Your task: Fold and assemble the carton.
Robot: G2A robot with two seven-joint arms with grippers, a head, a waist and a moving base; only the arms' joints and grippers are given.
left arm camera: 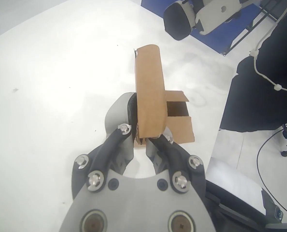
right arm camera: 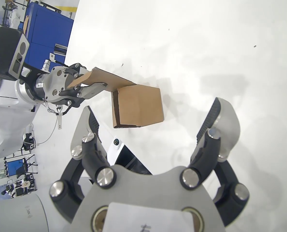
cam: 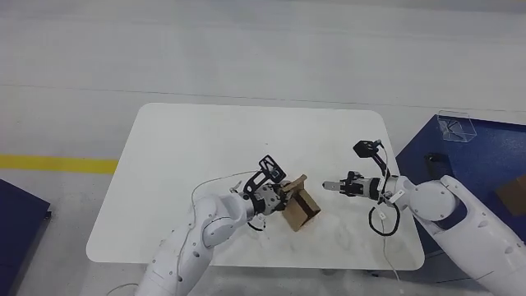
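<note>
Left hand (left arm camera: 145, 126) comes first in its own wrist view: its two dark fingers are pressed together on a long flap (left arm camera: 149, 90) of the carton (cam: 300, 205), pinching the cardboard near the flap's free end. The flap rises from one side of the box, its far edge curled over. Beside it, two shorter flaps lie folded outward around a dark open mouth.

Seen from above, the carton is a small brown corrugated box a little toward 4 o'clock from the middle of the white desk (cam: 205, 140), turned at an angle to the desk's edges. Its body is low at the desk surface; whether it rests flat I cannot tell. The left hand sits at about 10 o'clock from the box.

At 3 o'clock from the carton is the right hand (cam: 331, 187), near it but apart, pointing toward it. Its fingers are spread wide and grip nothing. A white sticker (right arm camera: 145, 221) with dark print sits on that wrist's plate; the edge of the view cuts it off, so the print cannot be made out.

Off the desk's 3 o'clock edge stands a blue cabinet (cam: 468, 164) with a clear box (cam: 454, 126) on top. A yellow line (cam: 57, 164) runs along the floor at 9 o'clock.
</note>
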